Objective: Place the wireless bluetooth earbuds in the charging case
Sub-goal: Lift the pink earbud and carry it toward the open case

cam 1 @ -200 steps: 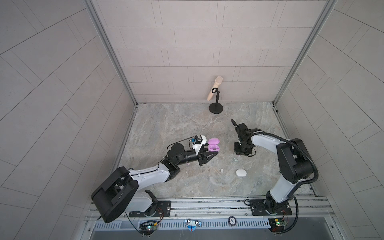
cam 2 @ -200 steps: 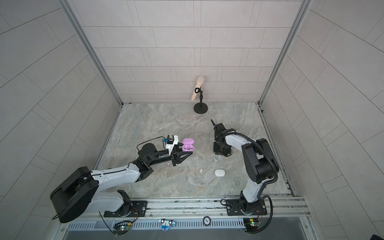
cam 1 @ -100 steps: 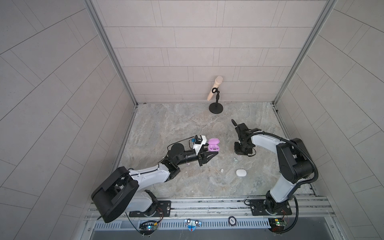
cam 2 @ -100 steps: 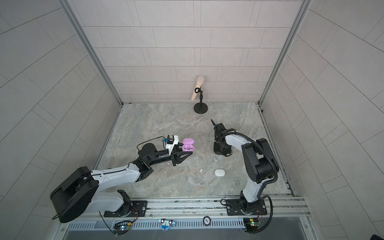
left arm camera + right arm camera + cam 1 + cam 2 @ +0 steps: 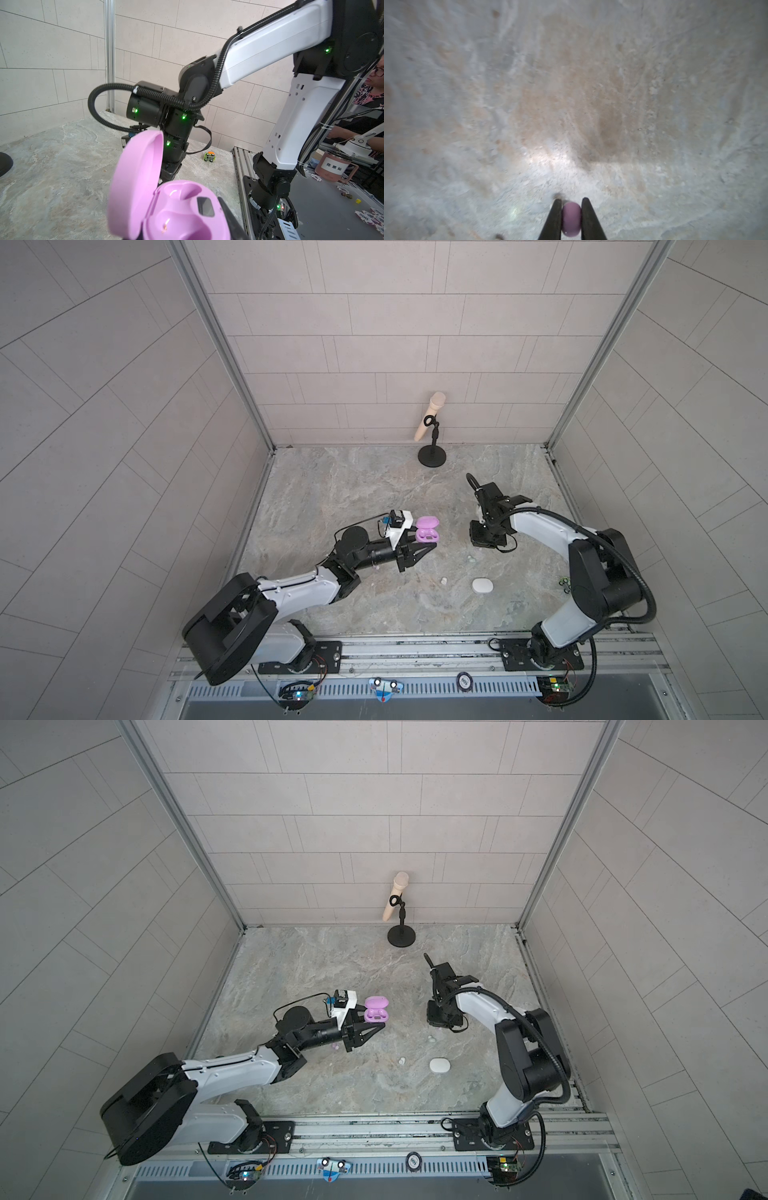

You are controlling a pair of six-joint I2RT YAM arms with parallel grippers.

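The right gripper [image 5: 571, 200] has its two dark fingers pinched on a lilac earbud [image 5: 571, 220], one pad on each flank, with the tips down at the table [image 5: 591, 104]. The bud is tiny, light, hard and glossy. It would likely squirt out of a crooked squeeze, so this hold across the broad sides, square and gentle, looks the right one. How much of its underside stays free for seating cannot be told.

In a top view, at nine o'clock from that gripper and well apart from it, the left gripper [image 5: 422, 545] is clamped on the lilac charging case [image 5: 428, 536] and holds it off the table. The lid [image 5: 135, 187] stands open, and the wells that show in the left wrist view look empty. The case is a stiff, smooth shell, and it could twist in the grip if the bud is pressed in off-centre.

A mint earbud [image 5: 471, 559] lies on the table at seven o'clock from the right gripper. A white earbud [image 5: 444, 580] lies farther along that line. A closed white case [image 5: 482, 585] sits at six o'clock.
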